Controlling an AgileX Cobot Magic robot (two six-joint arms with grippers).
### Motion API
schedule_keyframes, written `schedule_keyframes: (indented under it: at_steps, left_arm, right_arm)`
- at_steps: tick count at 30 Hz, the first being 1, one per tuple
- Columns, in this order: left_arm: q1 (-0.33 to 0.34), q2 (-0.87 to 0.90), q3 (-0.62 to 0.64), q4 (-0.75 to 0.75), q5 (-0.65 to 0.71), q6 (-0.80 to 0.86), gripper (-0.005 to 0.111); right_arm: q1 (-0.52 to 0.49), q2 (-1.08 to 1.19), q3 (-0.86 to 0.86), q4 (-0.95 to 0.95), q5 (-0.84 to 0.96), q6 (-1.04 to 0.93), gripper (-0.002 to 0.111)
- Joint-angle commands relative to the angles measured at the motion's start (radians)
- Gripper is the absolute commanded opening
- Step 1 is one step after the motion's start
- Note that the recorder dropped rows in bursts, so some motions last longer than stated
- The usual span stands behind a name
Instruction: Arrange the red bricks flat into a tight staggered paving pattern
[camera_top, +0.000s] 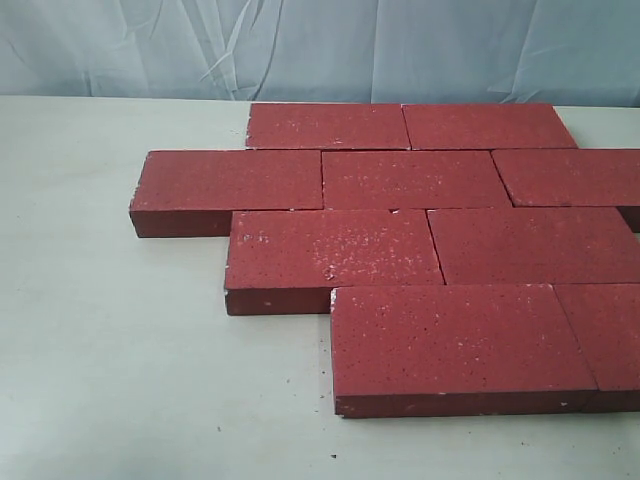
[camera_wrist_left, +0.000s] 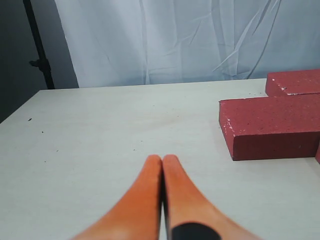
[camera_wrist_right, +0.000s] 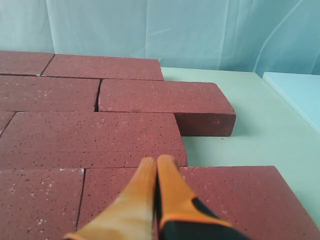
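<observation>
Right pincer (camera_wrist_right: 156, 165) tips together, empty, well clear of the red bricks (camera_top: 415, 180); not touching. Left pincer (camera_wrist_left: 162, 162) together, empty, over bare bench (camera_wrist_left: 100, 130), near the pattern's left edge. Bricks lie flat in four staggered rows, joints mostly tight. Risk: right tips coming down could catch a brick edge and open a seam. A left bump could skew the protruding end brick (camera_wrist_left: 272, 125).

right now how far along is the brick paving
Looks done: nine red bricks lie flat in four staggered rows, seams tight. Nothing in hand: both arms' jaws are shut and empty. Left: nothing obvious, no loose brick in view.
</observation>
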Motion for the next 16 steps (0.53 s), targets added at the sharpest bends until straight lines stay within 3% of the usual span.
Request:
schedule_keyframes:
  at_steps: [1,16]
  left_arm:
    - [0.001,-0.004,0.005,-0.006,-0.005,0.001,0.000]
    - [0.001,-0.004,0.005,-0.006,-0.005,0.001,0.000]
  right_arm:
    - [-0.005,-0.007,0.002,0.004,-0.005,0.003,-0.001]
    - [-0.005,-0.007,0.002,0.003,-0.011,0.003,-0.001]
